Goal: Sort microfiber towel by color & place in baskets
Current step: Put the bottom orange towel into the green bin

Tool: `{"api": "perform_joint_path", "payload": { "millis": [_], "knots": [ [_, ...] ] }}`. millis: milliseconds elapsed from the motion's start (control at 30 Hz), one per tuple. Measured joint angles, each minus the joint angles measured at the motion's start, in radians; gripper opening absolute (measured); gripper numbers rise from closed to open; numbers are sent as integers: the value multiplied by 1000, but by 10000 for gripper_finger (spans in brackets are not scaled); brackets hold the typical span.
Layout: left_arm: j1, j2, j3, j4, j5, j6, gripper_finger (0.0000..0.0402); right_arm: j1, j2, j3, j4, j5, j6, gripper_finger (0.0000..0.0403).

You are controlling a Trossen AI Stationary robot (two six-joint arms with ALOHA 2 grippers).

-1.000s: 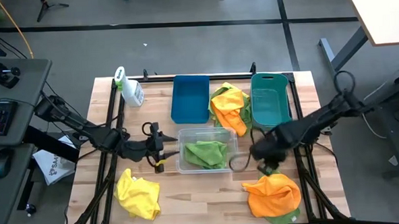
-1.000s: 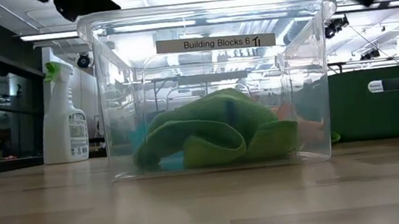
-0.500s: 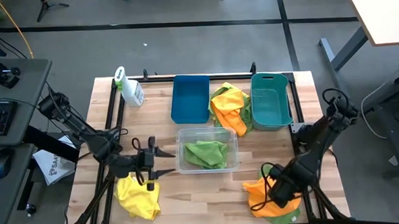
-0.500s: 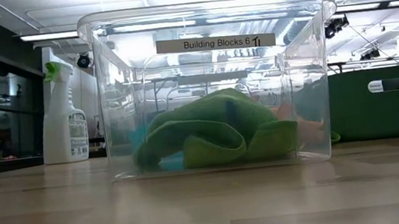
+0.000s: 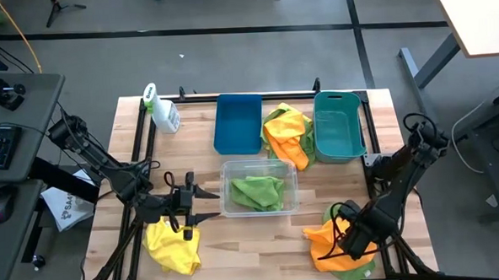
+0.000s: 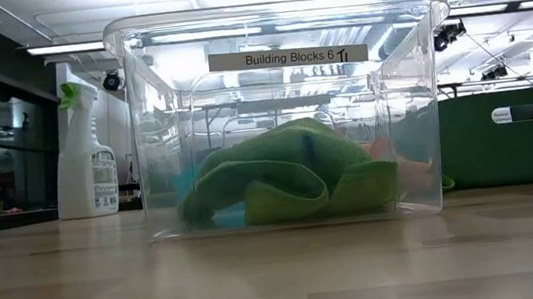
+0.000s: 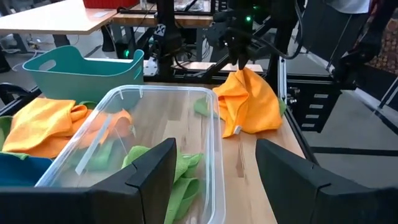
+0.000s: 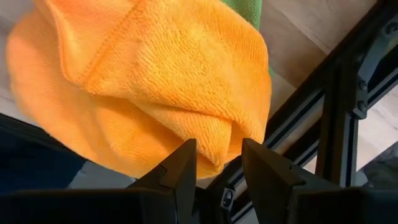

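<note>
1. Far left, back of the table (image 5: 237,242): white spray bottle (image 5: 162,112), upright, near the back left corner.
2. Front left: yellow towel (image 5: 171,247) crumpled on the wood, well apart from every bin.
3. Left gripper (image 5: 203,204) high above the table, pointing at the clear bin (image 5: 259,187). Fingers partly open, nothing between them; same in the left wrist view, with the bin's near wall right past the fingertips (image 7: 149,177).
4. Middle, back: blue bin (image 5: 238,122), looks bare inside from above.
5. Middle, front: clear bin with one green towel (image 5: 257,192) bunched on its floor. Low view looks straight through the wall (image 6: 144,133) at the same green heap (image 6: 285,183).
6. Between blue and teal bins: loose pile (image 5: 287,135) of yellow, orange and green towels, lying on the table, touching the teal bin.
7. Right, back: teal bin (image 5: 338,124), no towel visible inside.
8. Front right: orange towel (image 5: 335,243) heaped over a green one, close to the table edge.
9. Right gripper (image 5: 329,255) down on that orange towel. Right wrist view: fingers parted a little, a fold of orange cloth (image 8: 161,93) sitting between the tips; can't tell if actually pinched.
</note>
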Motion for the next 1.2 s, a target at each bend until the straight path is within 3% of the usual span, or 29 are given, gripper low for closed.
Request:
{"api": "perform_joint_path", "payload": {
  "millis": [533, 600, 700, 767, 967, 1100, 1200],
  "knots": [
    [0, 0, 0, 0, -1, -17, 209, 0, 162, -2, 2, -132, -146, 120],
    [0, 0, 0, 0, -3, -15, 209, 0, 170, -2, 3, -147, -150, 103],
    [0, 0, 0, 0, -5, -14, 209, -1, 173, -2, 4, -144, -127, 34],
    [0, -1, 0, 0, -7, -13, 209, -7, 173, -2, 2, -134, -123, 13],
    [0, -1, 0, 39, -10, 47, 209, -44, 162, 65, -53, -21, -184, 5],
    [0, -1, 0, 100, -10, 125, 209, -74, 125, 236, -229, 165, -211, 2],
    [1, -2, 0, 145, -10, 175, 209, -82, 99, 408, -345, 378, -226, 1]
  ]
}}
